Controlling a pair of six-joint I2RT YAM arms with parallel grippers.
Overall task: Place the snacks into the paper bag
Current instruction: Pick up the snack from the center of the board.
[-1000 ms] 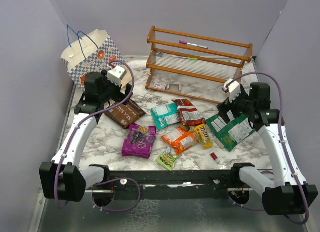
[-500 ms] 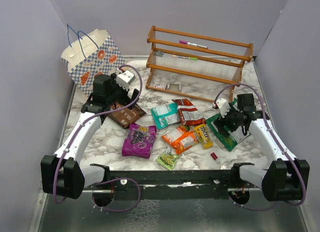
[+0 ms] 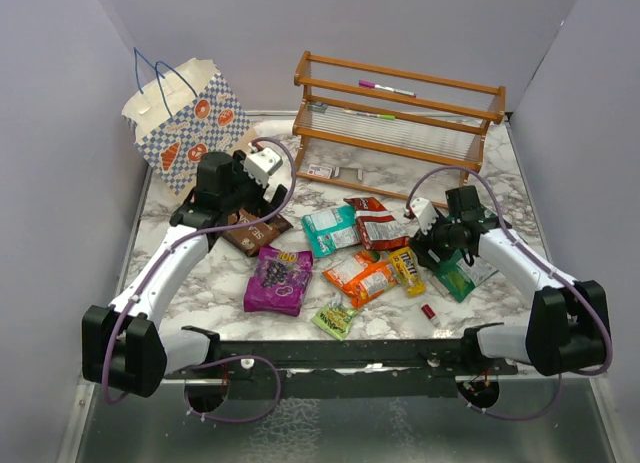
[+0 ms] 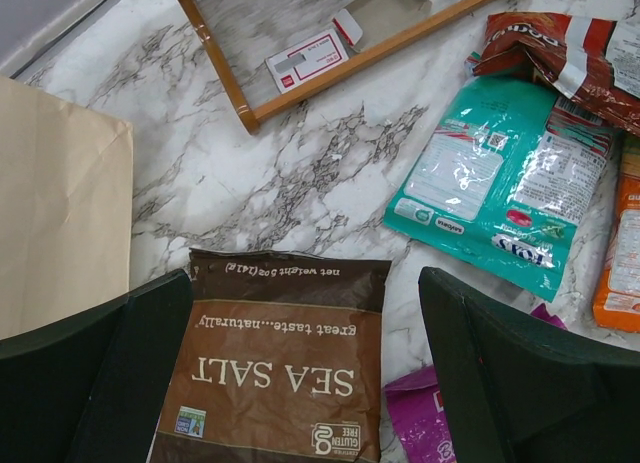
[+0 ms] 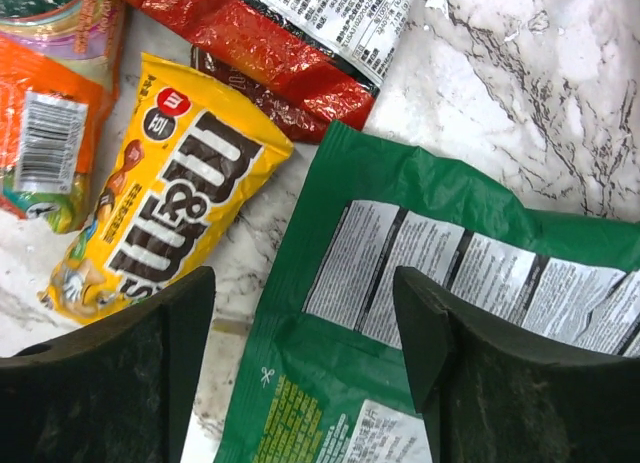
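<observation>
Checked against the views from a second back.

Found the right end effector (image 5: 302, 278) swung inward and down from the open right side onto an edge of the green multipack (image 5: 440, 213). Noted jaws apart, narrower than before, straddling that edge: one finger over bare marble beside the yellow packet (image 5: 165, 203), the other over green film. No clamp visible yet.

Found the left end effector (image 4: 307, 283) shifted away from the front of the paper bag (image 3: 180, 123) to hover above the brown packet (image 4: 275, 373). Jaws spread fully, one finger on either side of its top edge, nothing held.

Judged as two pick-ups beginning together. No snack seen in the bag so far; all packets in view flat on the worktop (image 3: 215, 273). Bag standing tilted at the far-left corner, mouth and cord handles upward.

Edges and room:
- Brown packet: bag's cream panel just beside the left finger, purple packet (image 3: 279, 280) at its near corner, open marble toward the wooden rack (image 3: 400, 118).
- Short, unobstructed run from there to the bag.
- Multipack: yellow packet just beside, red packet (image 5: 270, 53) close to its far corner, clear marble on the outer side.
- Long run to the bag, across the whole cluster and through the left arm's space; likely to need a high lift and taking turns.
</observation>
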